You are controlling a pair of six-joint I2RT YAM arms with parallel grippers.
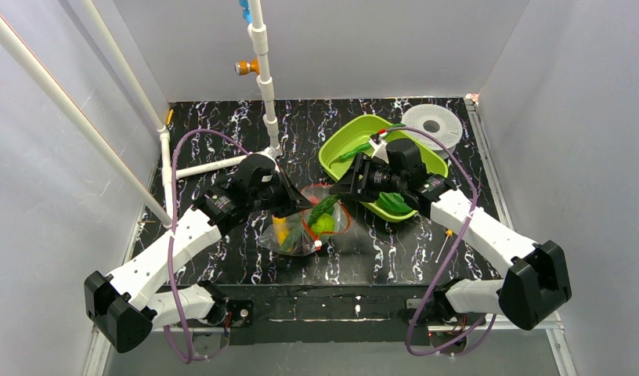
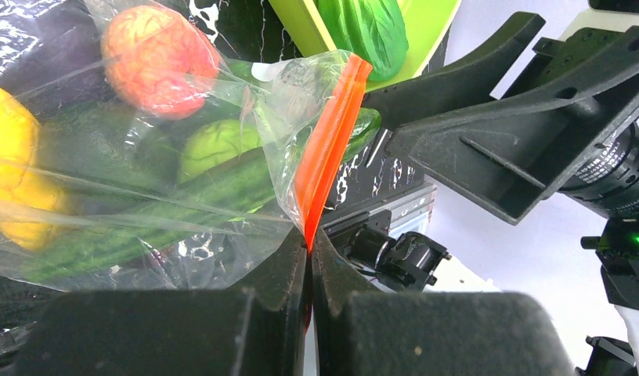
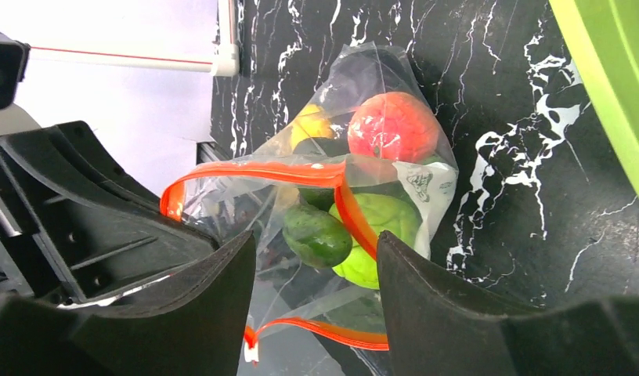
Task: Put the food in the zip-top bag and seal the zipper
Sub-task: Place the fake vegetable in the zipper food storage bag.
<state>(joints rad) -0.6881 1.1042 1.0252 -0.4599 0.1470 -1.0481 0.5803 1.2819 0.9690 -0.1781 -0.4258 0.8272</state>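
The clear zip-top bag (image 1: 301, 231) lies mid-table with its mouth open. It holds a red-orange fruit (image 3: 393, 125), a yellow fruit (image 3: 312, 125), a round green one (image 3: 383, 231) and a cucumber (image 3: 316, 233) whose end reaches the mouth. My left gripper (image 2: 309, 239) is shut on the middle of one side of the red-orange zipper (image 2: 328, 145) and holds that edge up. It also shows in the top view (image 1: 299, 205). My right gripper (image 3: 316, 254) is open, with its fingers either side of the bag mouth and the zipper strip (image 3: 254, 171). It grips nothing. In the top view the right gripper (image 1: 344, 190) faces the left one.
The lime-green tray (image 1: 344, 133) stands at the back right with a bok choy (image 1: 393, 204) and a long green vegetable (image 1: 355, 151) in it. A white perforated disc (image 1: 432, 124) lies behind it. A small screwdriver (image 1: 444, 244) lies right of the bag. A white pipe frame (image 1: 265, 86) stands at the back.
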